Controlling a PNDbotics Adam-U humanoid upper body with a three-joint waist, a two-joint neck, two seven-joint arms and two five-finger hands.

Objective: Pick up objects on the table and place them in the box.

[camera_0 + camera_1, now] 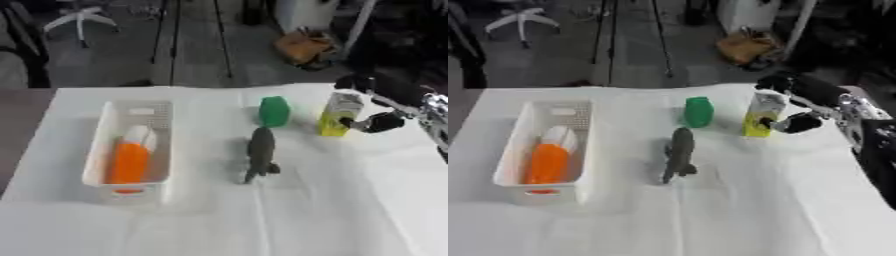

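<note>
**Right hand at the carton**

We note the right hand (pixel 798 107) wide open at the yellow-and-white carton (pixel 762 114) at the table's (pixel 737 210) far right: a fingertip touches its side, so we read it as not gripped. The carton stands upright, beside the green block (pixel 698 111); the grey animal figure (pixel 679 154) lies nearer us. The white box (pixel 520 150), well apart on the left, already holds an orange-and-white item (pixel 549 160). We judge the carton light, stiff-walled but crushable, best taken across its flat sides mid-height. Left hand unseen.
</note>
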